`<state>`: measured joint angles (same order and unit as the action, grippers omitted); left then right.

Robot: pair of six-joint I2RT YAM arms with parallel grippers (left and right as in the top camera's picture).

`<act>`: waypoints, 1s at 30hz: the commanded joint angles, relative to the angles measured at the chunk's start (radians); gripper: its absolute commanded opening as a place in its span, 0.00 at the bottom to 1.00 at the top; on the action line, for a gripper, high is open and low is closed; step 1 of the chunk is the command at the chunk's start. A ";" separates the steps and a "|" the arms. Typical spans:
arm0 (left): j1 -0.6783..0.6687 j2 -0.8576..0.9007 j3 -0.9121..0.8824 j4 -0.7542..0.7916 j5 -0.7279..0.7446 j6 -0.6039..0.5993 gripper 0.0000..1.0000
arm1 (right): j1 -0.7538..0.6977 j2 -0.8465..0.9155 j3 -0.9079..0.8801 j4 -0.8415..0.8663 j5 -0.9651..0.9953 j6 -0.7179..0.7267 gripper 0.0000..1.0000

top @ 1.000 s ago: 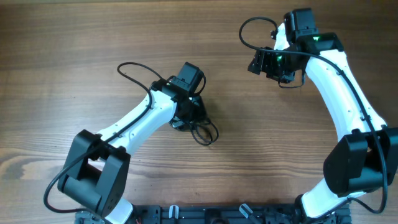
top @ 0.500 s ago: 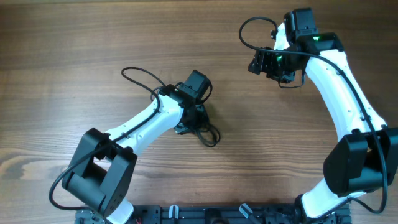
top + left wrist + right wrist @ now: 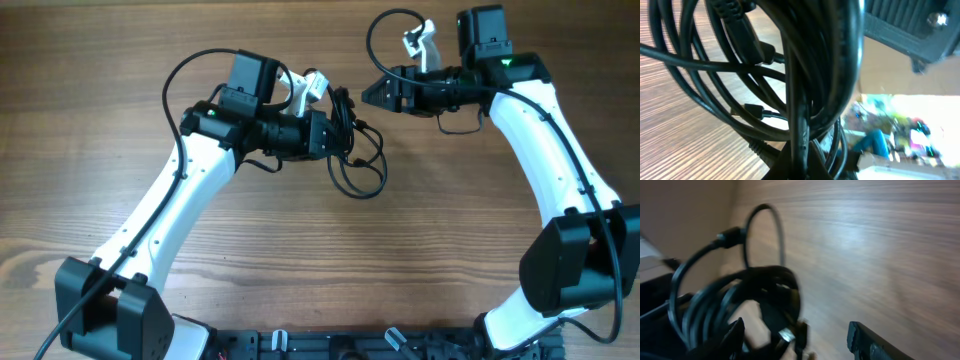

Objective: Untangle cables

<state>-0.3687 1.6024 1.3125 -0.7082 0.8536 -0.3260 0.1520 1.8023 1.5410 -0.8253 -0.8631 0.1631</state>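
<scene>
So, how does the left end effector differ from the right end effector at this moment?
The left end effector is shut on the cables; the right end effector is open and grips nothing. The left one points toward the right side, the right one toward the left. Both are black and close to the bundle.

The left arm [image 3: 170, 215] and right arm [image 3: 545, 130] are smooth white tubular links joined by boxy black joint housings. Each has a small green light [image 3: 510, 62] just behind the wrist and a thin black wire [image 3: 167, 88] arcing back from the end effector. A white handle-shaped piece [image 3: 305, 88] sits behind the black left gripper [image 3: 338, 128] — and the right gripper's dark ribbed housing [image 3: 900, 25] carries a bright silver screw [image 3: 940, 19].
</scene>
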 commanded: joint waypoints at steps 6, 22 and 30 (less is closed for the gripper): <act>0.014 -0.003 0.014 -0.021 0.152 0.274 0.04 | 0.017 -0.081 -0.002 0.077 -0.114 0.125 0.65; 0.027 -0.003 0.014 0.069 0.071 0.002 0.04 | 0.130 -0.093 -0.002 0.008 0.013 -0.005 0.65; 0.027 -0.003 0.014 0.074 0.128 -0.024 0.04 | 0.191 -0.093 -0.003 0.076 0.216 0.085 0.44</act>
<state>-0.3466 1.6035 1.3125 -0.6491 0.9089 -0.3435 0.3401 1.7290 1.5410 -0.7582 -0.7498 0.2157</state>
